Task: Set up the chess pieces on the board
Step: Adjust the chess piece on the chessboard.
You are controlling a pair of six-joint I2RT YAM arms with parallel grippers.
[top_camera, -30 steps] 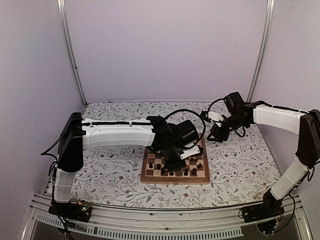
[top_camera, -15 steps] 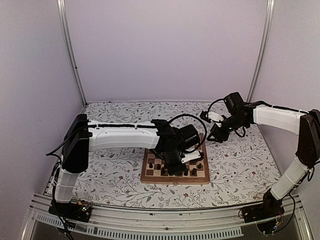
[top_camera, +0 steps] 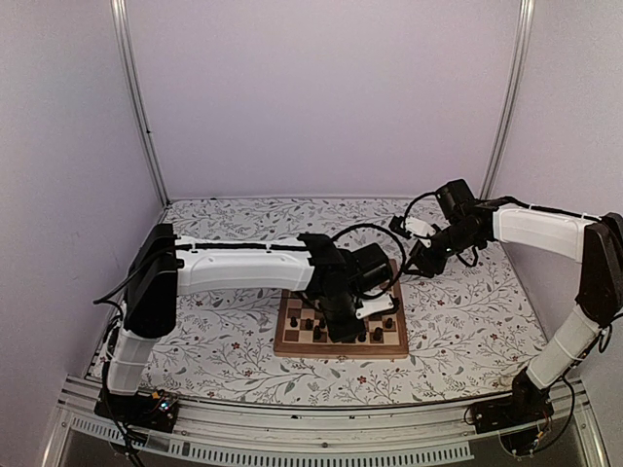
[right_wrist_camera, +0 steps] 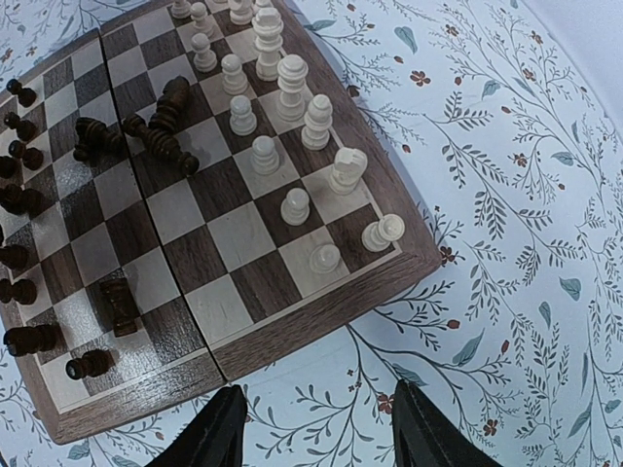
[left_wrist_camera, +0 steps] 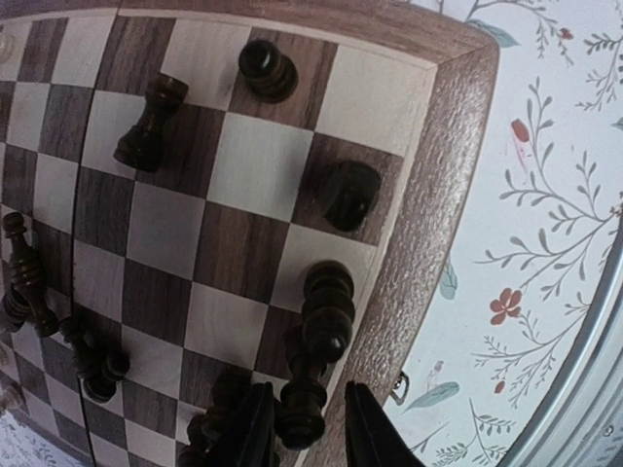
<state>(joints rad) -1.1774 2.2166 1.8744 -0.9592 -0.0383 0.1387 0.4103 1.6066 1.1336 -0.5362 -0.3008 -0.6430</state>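
Observation:
The board [top_camera: 336, 352] lies mid-table. My left gripper [top_camera: 356, 325] hangs over its near middle part. In the left wrist view the fingers [left_wrist_camera: 255, 428] stand either side of a tall dark piece [left_wrist_camera: 304, 418] at an edge square by the rim [left_wrist_camera: 438, 195], with a gap showing on the right side. Other dark pieces stand nearby, such as a rook [left_wrist_camera: 151, 122]. My right gripper [top_camera: 415, 265] is open and empty above the table by the board's far right corner. Below it pale pieces [right_wrist_camera: 292, 83] stand in two rows and dark pieces [right_wrist_camera: 161, 136] lie toppled.
The floral table surface [top_camera: 467, 311] surrounds the board. A small metal latch [left_wrist_camera: 397, 389] sticks out from the board's rim beside my left fingers. Purple walls and metal posts close in the back and sides.
My left arm has reached a little lower over the board's near middle part. The right arm has not moved.

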